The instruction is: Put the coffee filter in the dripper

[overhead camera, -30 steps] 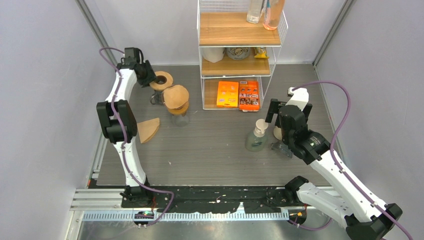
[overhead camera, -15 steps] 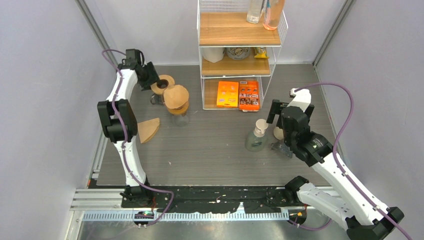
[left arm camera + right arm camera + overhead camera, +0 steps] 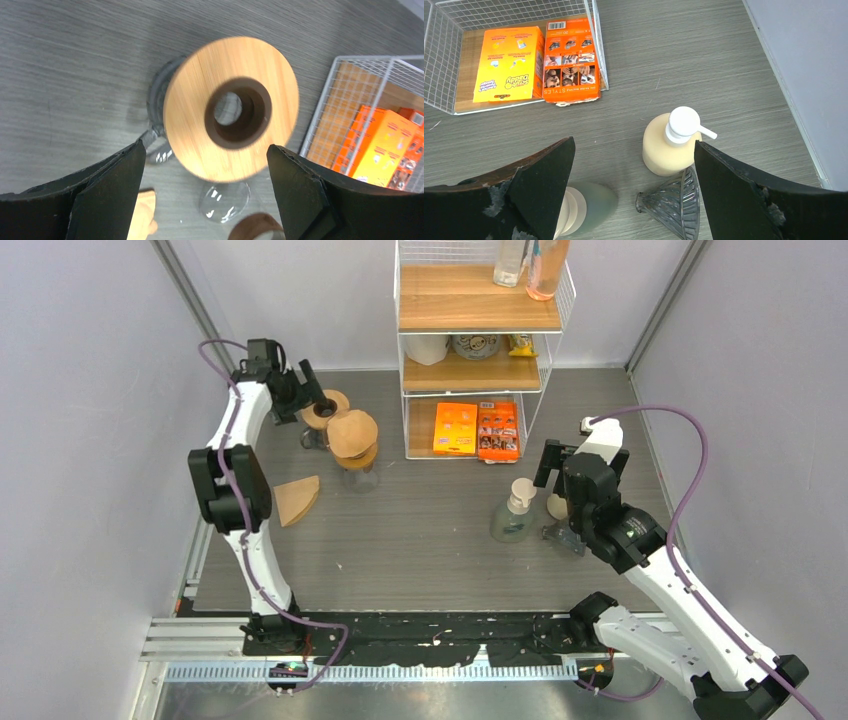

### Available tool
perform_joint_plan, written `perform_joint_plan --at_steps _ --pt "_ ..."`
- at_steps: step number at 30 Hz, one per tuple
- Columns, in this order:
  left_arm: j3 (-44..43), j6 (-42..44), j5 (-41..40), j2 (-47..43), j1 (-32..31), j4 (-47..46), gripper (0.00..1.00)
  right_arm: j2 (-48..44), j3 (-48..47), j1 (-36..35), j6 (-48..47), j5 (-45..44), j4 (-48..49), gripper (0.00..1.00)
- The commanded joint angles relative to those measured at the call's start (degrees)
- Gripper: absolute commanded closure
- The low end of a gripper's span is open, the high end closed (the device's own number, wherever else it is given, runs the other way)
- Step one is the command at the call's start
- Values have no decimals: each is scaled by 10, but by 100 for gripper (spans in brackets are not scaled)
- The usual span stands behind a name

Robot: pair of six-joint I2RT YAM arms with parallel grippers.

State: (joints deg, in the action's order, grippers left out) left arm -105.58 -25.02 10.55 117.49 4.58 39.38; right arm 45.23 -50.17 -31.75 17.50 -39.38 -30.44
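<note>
A flat brown coffee filter (image 3: 297,499) lies on the table at the left; its edge shows (image 3: 141,216) in the left wrist view. A second brown filter (image 3: 353,432) sits on a glass carafe with a wooden collar. Beside it, a round wooden dripper ring (image 3: 325,405) (image 3: 230,107) with a dark hole rests on a glass cup. My left gripper (image 3: 312,392) (image 3: 206,150) hovers over that ring, open and empty. A ribbed glass dripper cone (image 3: 676,202) (image 3: 562,537) lies on its side under my right gripper (image 3: 634,145) (image 3: 575,462), which is open and empty.
A green pump bottle (image 3: 513,512) (image 3: 591,205) and a cream pump bottle (image 3: 669,147) stand by the glass cone. A wire shelf rack (image 3: 478,340) at the back holds orange boxes (image 3: 476,430) (image 3: 541,62). Walls close in on both sides.
My left gripper has opened wide and let go of the wooden ring's rim; the ring shifted slightly. The right arm has barely moved.
</note>
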Motion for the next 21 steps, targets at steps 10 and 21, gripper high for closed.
perform_joint_plan --at_steps 10,21 --pt "305 -67 -166 -346 0 -66 1 5 14 1 -22 17 117 5" --pt "524 -139 -222 -547 0 -124 1 -17 26 1 22 -25 95 5"
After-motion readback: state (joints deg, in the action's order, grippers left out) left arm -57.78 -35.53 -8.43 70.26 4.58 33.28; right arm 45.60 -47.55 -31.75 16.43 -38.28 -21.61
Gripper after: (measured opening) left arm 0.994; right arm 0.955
